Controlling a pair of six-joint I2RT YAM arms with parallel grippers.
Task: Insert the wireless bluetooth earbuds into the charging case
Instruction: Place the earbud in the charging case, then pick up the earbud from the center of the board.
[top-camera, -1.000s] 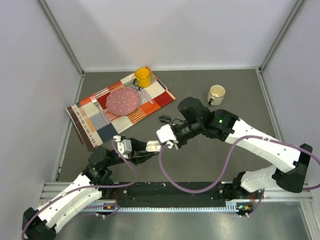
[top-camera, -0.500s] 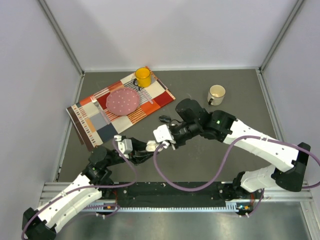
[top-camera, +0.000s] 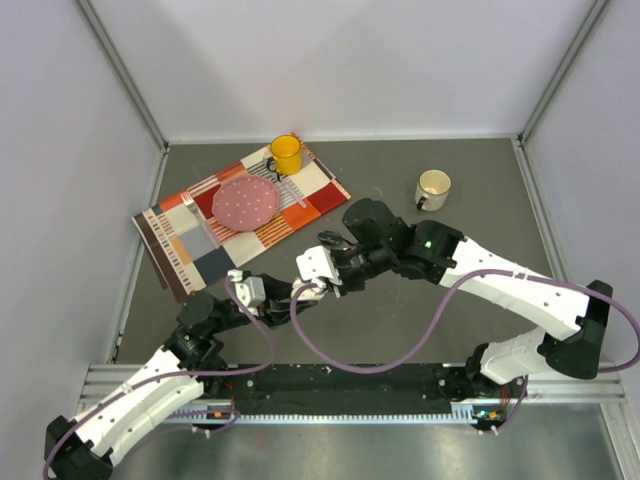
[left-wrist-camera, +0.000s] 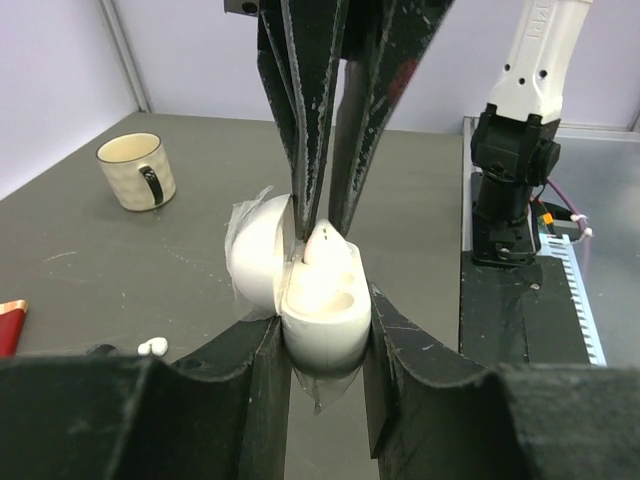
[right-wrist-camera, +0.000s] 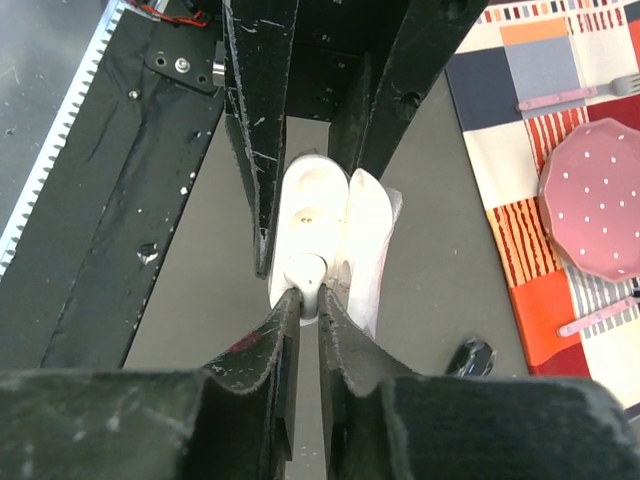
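- My left pincer (left-wrist-camera: 325, 345) clamps the open white charging case (left-wrist-camera: 320, 310) above the bare desk (top-camera: 400, 170); the placemat (top-camera: 190, 240) and mug (top-camera: 433, 186) are well apart.
- My right pincer (right-wrist-camera: 300, 305), narrow, pinches a white earbud (left-wrist-camera: 325, 245) standing in the case.
- A second white earbud (left-wrist-camera: 152, 346) lies on the desk.

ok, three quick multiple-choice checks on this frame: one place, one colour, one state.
1. Where does the yellow mug stand?
A. on the placemat
B. off it, at the near edge
C. in a gripper

2. What colour is the charging case in the left gripper?
A. black
B. white
C. yellow

3. The case's lid is:
A. shut
B. missing
C. open

Answers:
1 A: the mug sits on the placemat's far corner.
2 B: a white shell shows between the left fingers.
3 C: the lid is swung aside while the right gripper holds a white earbud at a socket.
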